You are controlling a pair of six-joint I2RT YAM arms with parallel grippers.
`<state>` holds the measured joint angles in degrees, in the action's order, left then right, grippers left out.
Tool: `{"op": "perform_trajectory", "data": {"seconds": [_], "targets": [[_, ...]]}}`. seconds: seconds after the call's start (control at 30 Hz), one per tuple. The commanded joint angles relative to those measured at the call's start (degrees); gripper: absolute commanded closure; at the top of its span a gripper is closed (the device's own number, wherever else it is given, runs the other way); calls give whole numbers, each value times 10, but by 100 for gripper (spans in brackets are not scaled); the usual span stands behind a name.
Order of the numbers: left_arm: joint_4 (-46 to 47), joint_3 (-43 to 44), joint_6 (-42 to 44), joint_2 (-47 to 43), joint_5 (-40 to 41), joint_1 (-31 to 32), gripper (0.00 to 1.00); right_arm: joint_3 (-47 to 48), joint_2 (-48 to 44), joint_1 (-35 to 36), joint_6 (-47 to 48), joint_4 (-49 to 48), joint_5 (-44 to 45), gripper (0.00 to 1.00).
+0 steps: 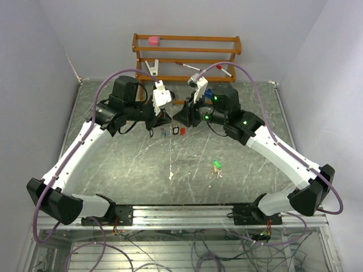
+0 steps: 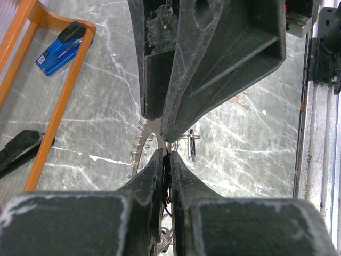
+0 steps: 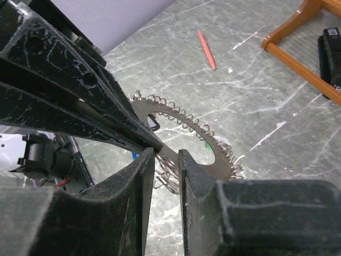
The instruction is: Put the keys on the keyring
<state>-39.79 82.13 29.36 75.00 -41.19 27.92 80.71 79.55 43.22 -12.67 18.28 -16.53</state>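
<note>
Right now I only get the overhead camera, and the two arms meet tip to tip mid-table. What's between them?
Observer: A flat silver keyring, fringed with small wire loops. The left end effector is shut on its edge.
Visitor: And the other arm?
Observer: The right end effector has the ring's rim between its fingers. It is not squeezing.
Visitor: There's a speck of blue behind the right arm. What is it?
Observer: A blue and black stapler, lying between two rails of the wooden rack.
</note>
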Motion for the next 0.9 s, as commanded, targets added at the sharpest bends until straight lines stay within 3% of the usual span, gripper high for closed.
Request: {"op": "perform_trajectory", "data": {"seconds": [0.0,0.3,0.87], "targets": [[11,22,9,-14,-23,0,93,-3,-6,-2,-3,-27,-47,76],[7,20,15,-16,-32,0,93,-9,0,-3,-13,-35,-95,77],[-1,23,21,-15,-44,0,93,-12,-16,-12,-12,-47,-72,76]]}}
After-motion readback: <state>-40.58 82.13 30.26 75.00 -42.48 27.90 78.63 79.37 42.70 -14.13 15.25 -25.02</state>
